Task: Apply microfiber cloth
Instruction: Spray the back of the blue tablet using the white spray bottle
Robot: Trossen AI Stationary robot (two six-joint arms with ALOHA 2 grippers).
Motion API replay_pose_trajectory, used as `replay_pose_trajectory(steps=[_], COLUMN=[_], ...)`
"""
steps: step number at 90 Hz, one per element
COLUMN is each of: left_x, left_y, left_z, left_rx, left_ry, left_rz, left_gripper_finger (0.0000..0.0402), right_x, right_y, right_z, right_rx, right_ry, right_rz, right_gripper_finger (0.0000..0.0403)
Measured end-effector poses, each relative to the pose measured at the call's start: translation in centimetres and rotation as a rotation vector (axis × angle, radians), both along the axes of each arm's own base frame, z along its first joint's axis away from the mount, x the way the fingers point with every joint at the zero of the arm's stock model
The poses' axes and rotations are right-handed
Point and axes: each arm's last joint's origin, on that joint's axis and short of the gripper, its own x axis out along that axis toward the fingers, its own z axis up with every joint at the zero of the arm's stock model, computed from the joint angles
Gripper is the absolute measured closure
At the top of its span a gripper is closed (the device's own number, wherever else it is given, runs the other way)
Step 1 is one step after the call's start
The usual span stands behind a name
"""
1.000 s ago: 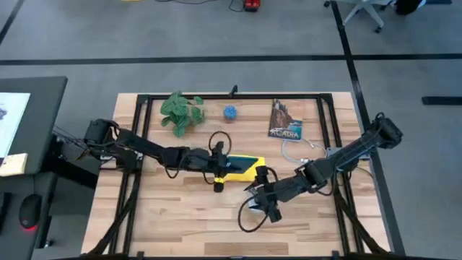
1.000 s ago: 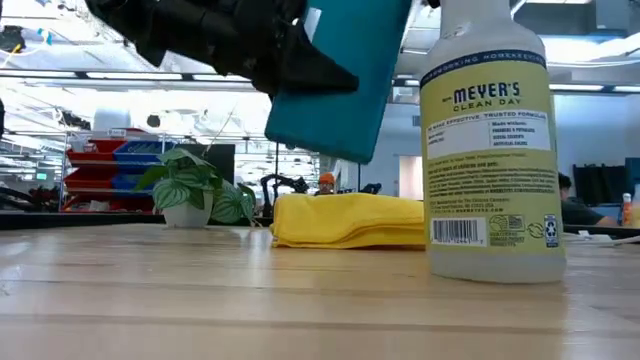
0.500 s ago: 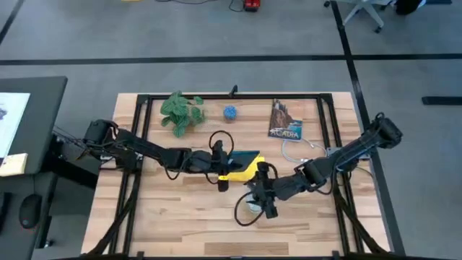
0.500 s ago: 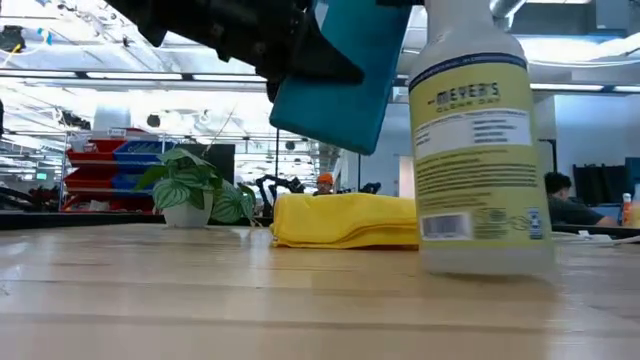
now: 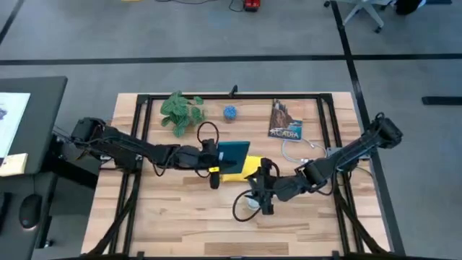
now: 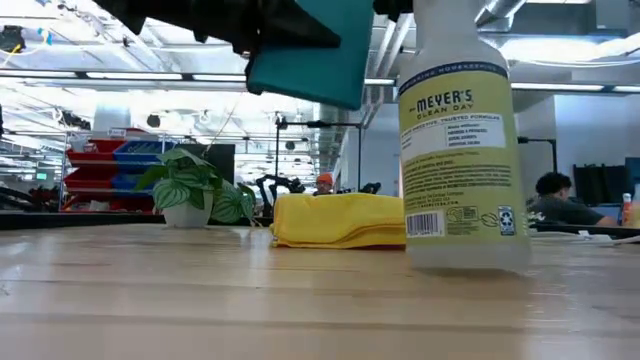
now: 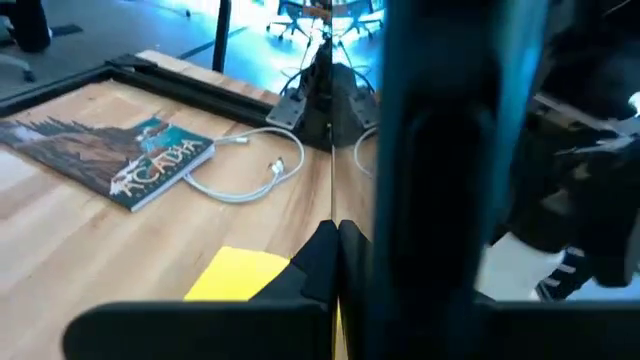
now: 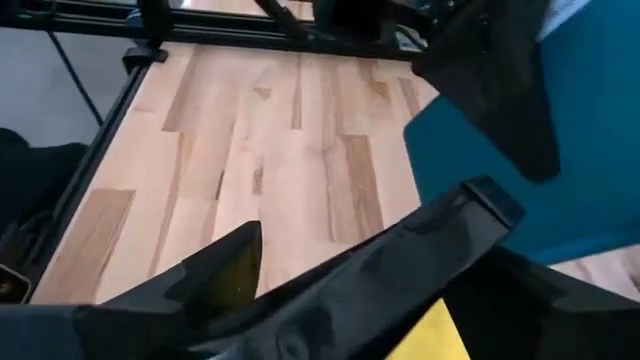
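Microfiber cloth (image 5: 247,167), bright yellow and folded, lies flat near the middle of the wooden table (image 5: 180,209); we see it in the low view as a soft yellow heap (image 6: 340,221) resting on the wood. No gripper touches it.

Just above the cloth, and partly covering it from overhead, we see a teal-backed tablet (image 5: 232,153) held off the table. The left gripper (image 5: 214,157) is clamped on the tablet's left edge, its fingers closed on the tablet. In the low view the tablet (image 6: 310,55) hangs in the air, clear of the cloth below.

Just beside the cloth, toward the table's front, the right gripper (image 5: 261,189) holds a clear spray bottle (image 5: 252,202) that reads "Meyer's Clean Day" (image 6: 458,150). We see the gripper wrapped around the bottle's top, though we cannot make out its fingers clearly. In the low view the bottle's base looks very close to the table; we cannot tell whether it touches.

Farther out, toward the back of the table, we see a small green potted plant (image 5: 180,113), a little blue object (image 5: 229,113), an "Acadia" booklet (image 5: 285,119) and a loose white cable (image 5: 294,148).
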Motion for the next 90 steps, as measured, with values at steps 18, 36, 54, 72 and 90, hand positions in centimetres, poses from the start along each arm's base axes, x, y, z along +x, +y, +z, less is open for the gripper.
replay_pose_trajectory(steps=[18, 36, 54, 72, 90], left_x=[-0.01, -0.01, -0.02, -0.02, -0.02], left_y=[-0.07, -0.07, -0.07, -0.07, -0.07], left_z=[-0.11, -0.12, -0.14, -0.15, -0.16], left_rx=[0.004, 0.004, 0.005, 0.014, 0.018], left_ry=[0.007, 0.008, 0.01, 0.01, 0.011], left_rz=[-0.004, -0.004, -0.003, -0.005, -0.006], left_gripper_finger=[0.0391, 0.0391, 0.0391, 0.0391, 0.0391], right_x=[0.0, 0.0, -0.01, -0.23, -0.34], right_y=[-0.05, -0.04, -0.03, 0.38, 0.39], right_z=[0.01, 0.01, 0.01, -0.02, -0.18], right_rx=[-0.008, -0.008, -0.008, -0.009, 0.096], right_ry=[-0.005, -0.004, -0.004, 0.0, 0.008], right_rz=[-0.015, -0.015, -0.014, -0.001, -0.061], right_gripper_finger=[0.0133, 0.0145, 0.0209, 0.0231, 0.0232])
